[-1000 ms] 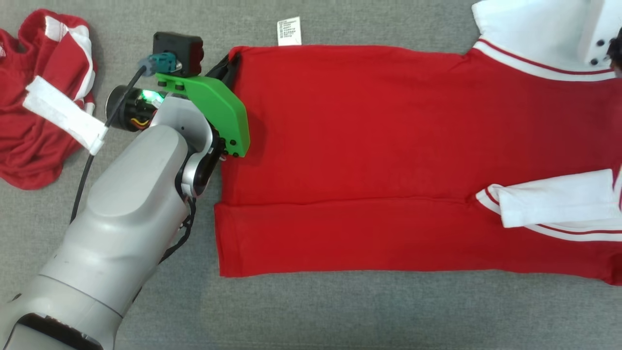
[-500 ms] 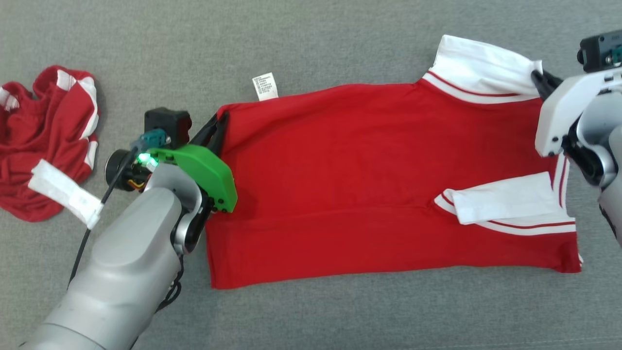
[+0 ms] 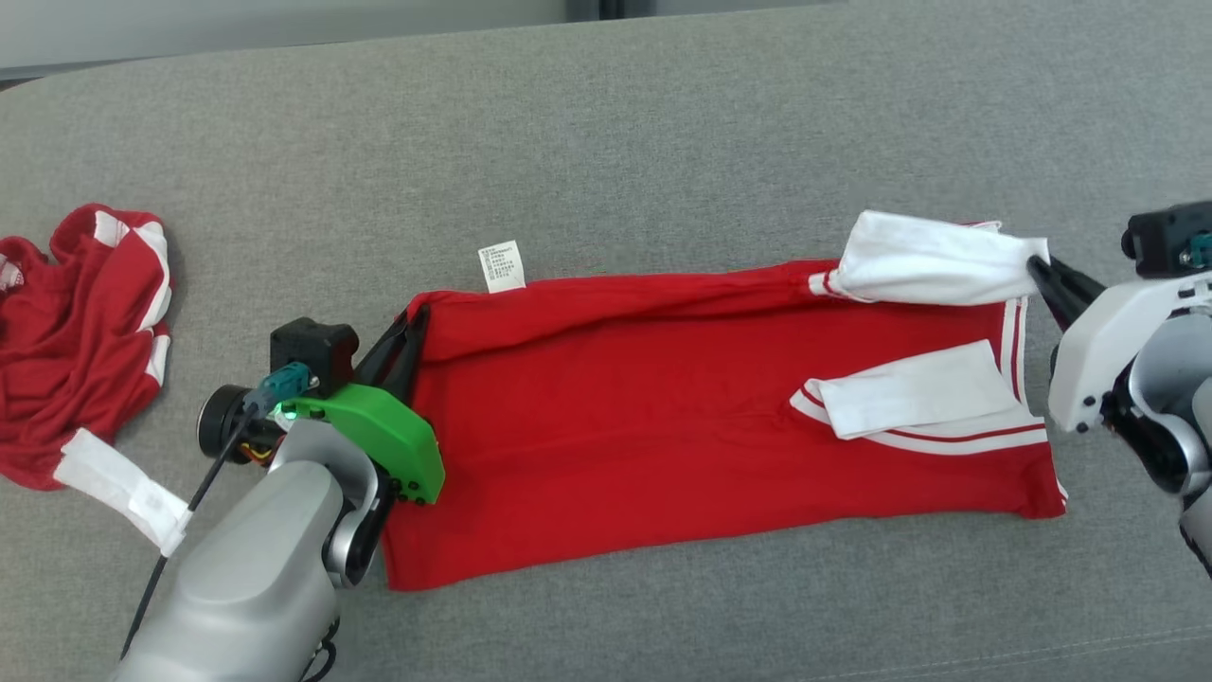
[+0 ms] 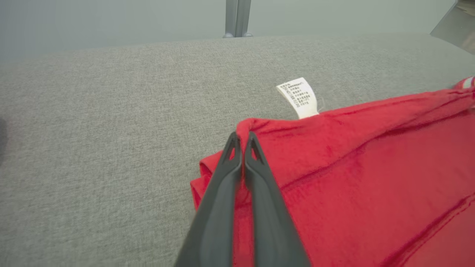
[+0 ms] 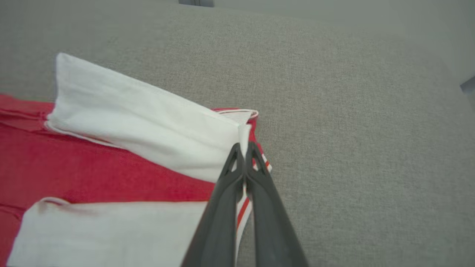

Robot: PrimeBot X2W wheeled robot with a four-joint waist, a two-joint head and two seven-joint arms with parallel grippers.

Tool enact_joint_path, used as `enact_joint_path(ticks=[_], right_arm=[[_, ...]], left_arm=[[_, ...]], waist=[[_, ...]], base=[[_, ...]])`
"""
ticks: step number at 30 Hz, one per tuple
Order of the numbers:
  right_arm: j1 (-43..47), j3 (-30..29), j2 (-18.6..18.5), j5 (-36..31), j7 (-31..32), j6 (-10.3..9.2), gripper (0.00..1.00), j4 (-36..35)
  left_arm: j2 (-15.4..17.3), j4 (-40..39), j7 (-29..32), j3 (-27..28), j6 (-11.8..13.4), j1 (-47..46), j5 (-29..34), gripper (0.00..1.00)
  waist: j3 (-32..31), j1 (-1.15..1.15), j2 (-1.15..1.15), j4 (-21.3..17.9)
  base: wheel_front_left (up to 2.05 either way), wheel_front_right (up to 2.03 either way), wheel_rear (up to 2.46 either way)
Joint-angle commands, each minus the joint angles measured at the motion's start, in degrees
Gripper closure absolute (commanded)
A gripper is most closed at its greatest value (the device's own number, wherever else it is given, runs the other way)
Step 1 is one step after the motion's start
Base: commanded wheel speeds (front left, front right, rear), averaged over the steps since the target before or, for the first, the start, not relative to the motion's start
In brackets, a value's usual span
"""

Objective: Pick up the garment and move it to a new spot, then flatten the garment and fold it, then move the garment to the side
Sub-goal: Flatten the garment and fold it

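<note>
The red shirt [image 3: 663, 417] lies spread across the middle of the grey cushion [image 3: 606, 142]. The left gripper [image 3: 415, 320] is clamped on its hem corner. The right gripper [image 3: 1039, 270] is clamped on its white corner.

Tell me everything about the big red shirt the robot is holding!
The red shirt looks like soft knit cloth, with white sleeves trimmed in red stripes and a small white label at its far edge. It lies stretched sideways on the grey cushion. The left gripper pinches its far hem corner; the right gripper pinches its far white end.
</note>
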Motion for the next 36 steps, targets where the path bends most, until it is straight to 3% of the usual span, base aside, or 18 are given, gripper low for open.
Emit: enact_joint_path(ticks=[1, 12, 13, 14, 15, 20, 25, 36], right_arm=[[2.1, -0.6, 0.2, -0.7, 0.4, -0.11, 1.00, -1.1], [13.6, -5.8, 3.0, -4.0, 4.8, -0.11, 1.00, -10.5], [14.7, -6.1, 3.3, -4.2, 5.6, -0.11, 0.58, -11.2], [15.4, -6.6, 3.4, -4.4, 6.1, -0.11, 0.06, -11.8], [16.1, -7.1, 3.6, -4.8, 6.6, -0.11, 0.00, -12.6], [19.5, -9.5, 4.4, -7.3, 8.3, -0.11, 0.00, -15.4], [22.1, -13.3, 6.6, -8.0, 8.7, -0.11, 0.00, -18.6], [24.4, -24.0, 13.8, -9.1, 12.9, -0.09, 0.00, -20.1]], left_arm=[[0.7, -0.5, -0.4, 0.5, 0.0, 1.5, 0.7, 1.00], [0.7, -3.2, -0.8, 4.9, 0.8, 7.9, 2.7, 0.97], [0.6, -3.3, -0.8, 5.1, 0.7, 8.3, 2.9, 0.57], [0.5, -3.5, -0.8, 5.5, 0.8, 8.5, 2.9, 0.20], [0.3, -3.6, -0.8, 5.8, 0.8, 8.9, 2.9, 0.00], [-0.3, -5.4, -0.8, 8.6, 0.9, 11.3, 3.5, 0.00], [-1.5, -9.6, -0.8, 15.9, 0.2, 15.2, 4.0, 0.00], [-6.5, -22.0, -0.8, 33.9, -2.3, 24.0, 15.4, 0.00]], waist=[[-0.8, 0.00, 0.00, -0.6], [-2.3, 0.00, 0.00, -0.5], [-2.4, 0.00, 0.00, -0.5], [-2.5, 0.00, 0.00, -0.4], [-2.6, 0.00, 0.00, -0.3], [-3.4, 0.00, 0.00, -0.1], [-4.7, 0.00, 0.00, 0.5], [-7.8, 0.00, 0.00, 2.2]], base=[[0.00, 0.00, 0.00], [0.00, 0.00, 0.00], [0.00, 0.00, 0.00], [0.00, 0.00, 0.00], [0.00, 0.00, 0.00], [0.00, 0.00, 0.00], [0.00, 0.00, 0.00], [0.00, 0.00, 0.00]])
